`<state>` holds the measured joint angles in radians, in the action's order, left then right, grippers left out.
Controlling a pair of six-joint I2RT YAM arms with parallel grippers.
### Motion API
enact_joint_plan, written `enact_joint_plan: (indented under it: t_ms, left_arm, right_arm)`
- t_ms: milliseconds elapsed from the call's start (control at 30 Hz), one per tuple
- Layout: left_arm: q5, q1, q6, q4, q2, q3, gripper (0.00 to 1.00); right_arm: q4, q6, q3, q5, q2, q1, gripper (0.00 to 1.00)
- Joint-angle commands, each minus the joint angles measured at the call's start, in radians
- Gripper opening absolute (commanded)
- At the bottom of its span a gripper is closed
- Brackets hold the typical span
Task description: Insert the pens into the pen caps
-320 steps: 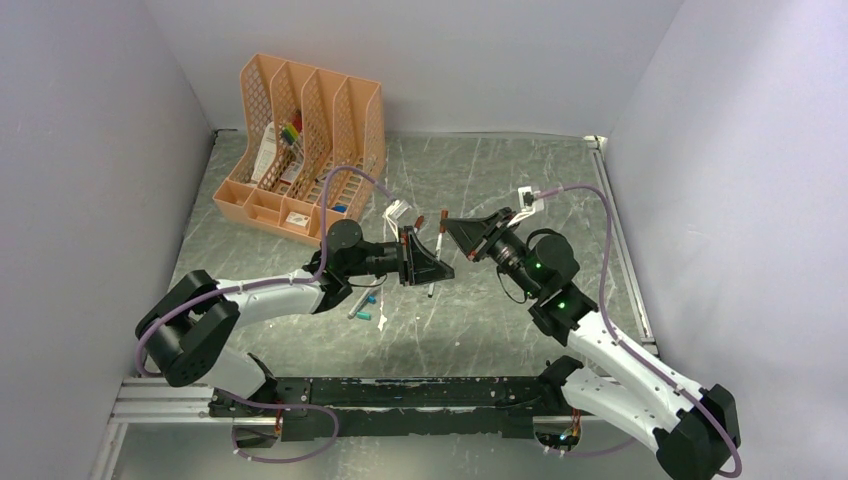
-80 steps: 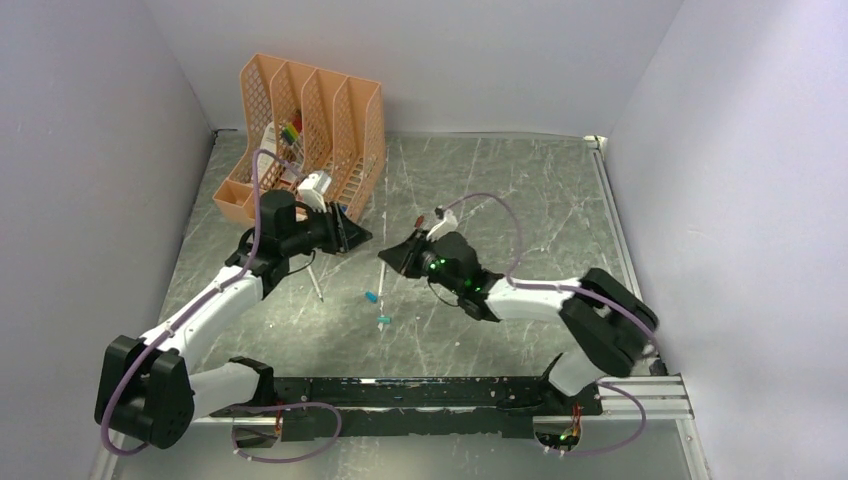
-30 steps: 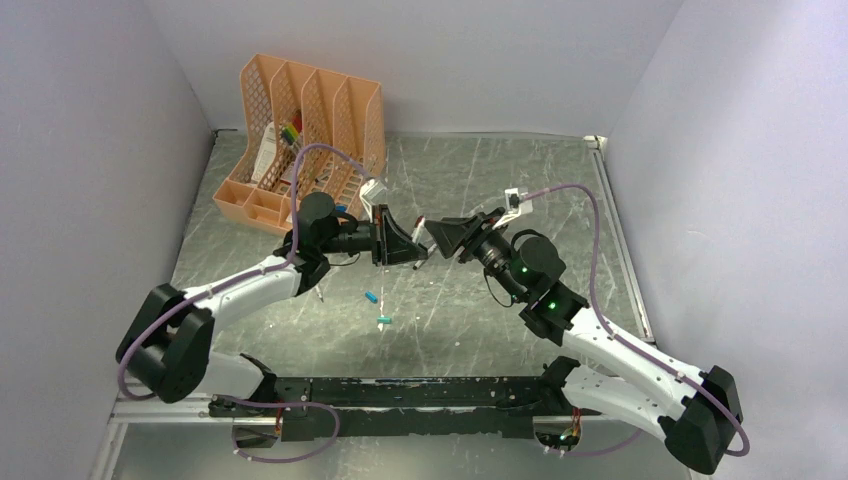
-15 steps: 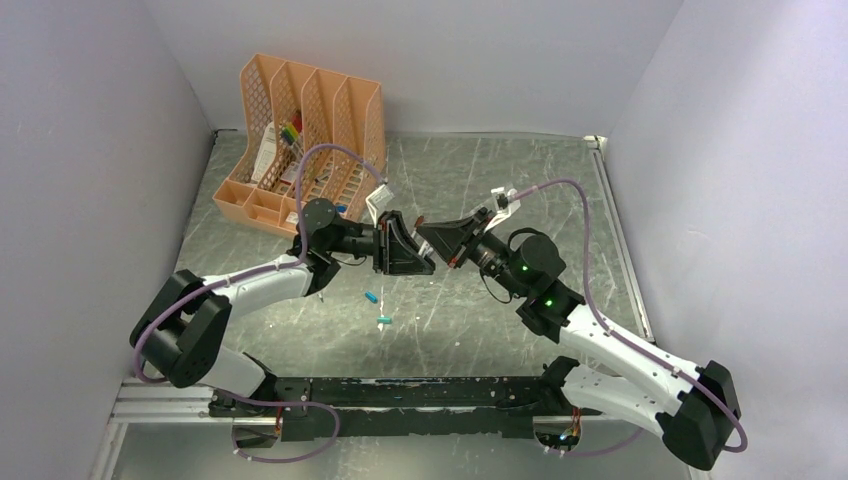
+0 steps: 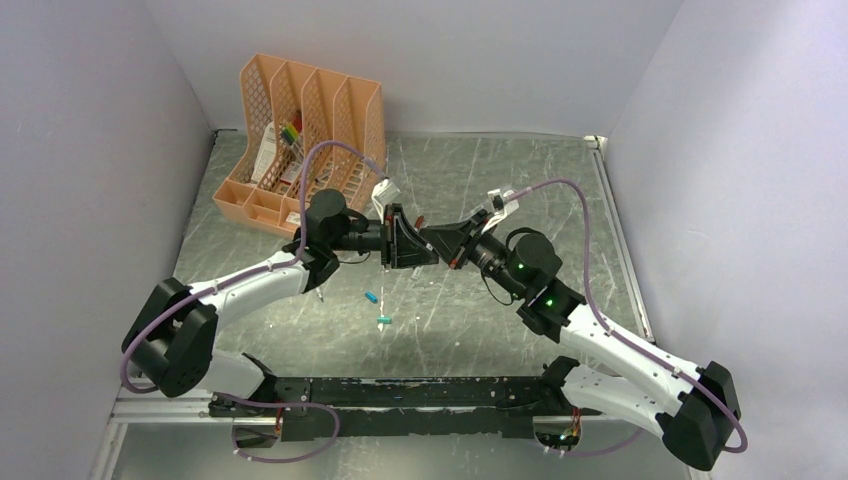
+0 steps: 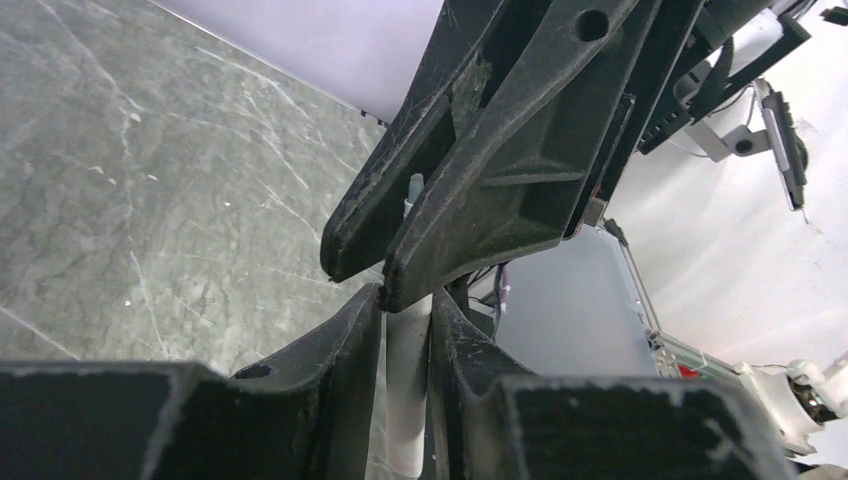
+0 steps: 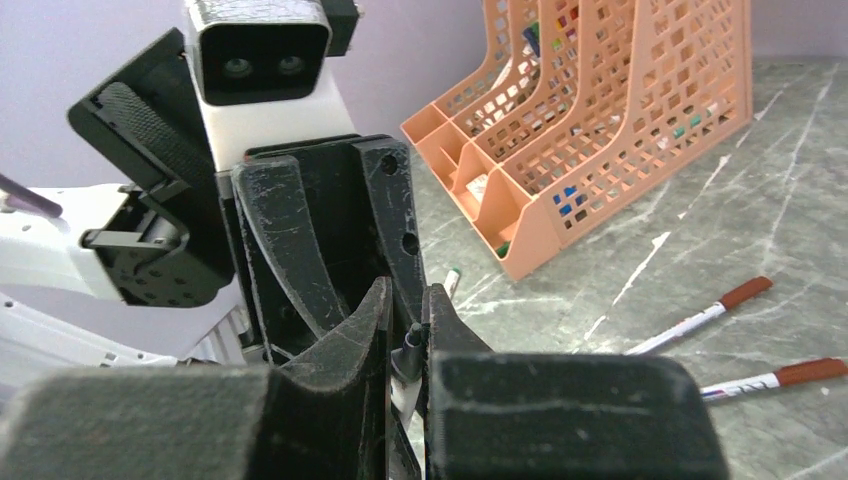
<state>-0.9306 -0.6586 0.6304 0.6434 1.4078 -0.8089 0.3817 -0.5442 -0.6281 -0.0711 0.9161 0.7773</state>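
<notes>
My left gripper [image 5: 428,254] and right gripper [image 5: 426,238] meet tip to tip above the middle of the table, their fingers overlapping. In the left wrist view the left gripper [image 6: 407,295] is part open around a white pen barrel [image 6: 408,400] that runs up behind the right gripper's fingers [image 6: 480,190]. In the right wrist view the right gripper [image 7: 405,290] is shut on a white pen with a dark tip [image 7: 408,345], facing the left gripper's fingers [image 7: 290,240]. I cannot tell whether this is one pen. Two teal pen caps [image 5: 371,297] [image 5: 384,320] lie on the table below.
An orange mesh organiser [image 5: 300,140] stands at the back left and also shows in the right wrist view [image 7: 600,130]; it holds bright markers [image 5: 290,132]. Two pens with dark red caps [image 7: 700,318] [image 7: 775,377] lie on the table. Another pen [image 5: 318,292] lies under my left arm.
Both grippers were already meeting half a second ago and now overlap. Earlier the left was by the organiser and the right low over the table.
</notes>
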Motion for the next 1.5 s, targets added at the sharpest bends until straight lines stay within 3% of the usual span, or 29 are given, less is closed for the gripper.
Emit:
enact_joint_plan:
  t_ms: [0, 100, 333, 467, 567, 700, 800, 900, 967, 1100, 1300, 1467]
  left_arm:
    - [0.063, -0.006, -0.074, -0.079, -0.02, -0.033, 0.32]
    - [0.055, -0.005, -0.078, -0.088, -0.012, -0.031, 0.31]
    - [0.047, -0.006, -0.094, -0.12, -0.004, -0.032, 0.39]
    - [0.046, -0.006, -0.105, -0.134, -0.008, -0.039, 0.08]
    - [0.054, -0.006, -0.105, -0.131, -0.013, -0.036, 0.07]
    - [0.128, 0.018, -0.106, -0.17, -0.018, -0.034, 0.07]
    - [0.184, 0.112, -0.049, -0.217, -0.007, -0.023, 0.07]
    - [0.171, 0.253, 0.082, -0.092, -0.017, 0.057, 0.07]
    - [0.215, 0.347, 0.118, -0.092, -0.061, 0.103, 0.07]
    - [0.302, 0.389, 0.071, -0.218, -0.12, 0.097, 0.07]
    - [0.231, 0.436, 0.038, -0.322, -0.109, 0.067, 0.07]
    - [0.234, 0.442, 0.008, -0.37, -0.131, 0.078, 0.07]
  right_arm:
    - [-0.017, 0.029, -0.029, 0.033, -0.017, -0.003, 0.0]
    - [-0.011, 0.024, -0.024, 0.049, -0.016, -0.004, 0.0]
    - [0.007, 0.011, -0.01, 0.083, -0.021, -0.003, 0.0]
    - [-0.002, 0.012, -0.015, 0.072, -0.012, -0.004, 0.0]
    - [-0.004, 0.007, -0.012, 0.067, -0.004, -0.004, 0.02]
    - [-0.016, -0.005, 0.01, 0.102, -0.049, -0.005, 0.43]
    - [-0.072, 0.018, 0.023, 0.139, -0.104, -0.004, 0.49]
    - [-0.17, 0.045, 0.034, 0.125, -0.115, -0.003, 0.49]
    - [-0.221, 0.051, 0.063, 0.059, -0.06, 0.012, 0.48]
    - [-0.297, 0.081, 0.057, 0.036, 0.127, 0.103, 0.47]
    - [-0.39, 0.17, -0.06, 0.138, 0.43, 0.25, 0.46]
    - [-0.373, 0.218, -0.143, 0.126, 0.546, 0.285, 0.46]
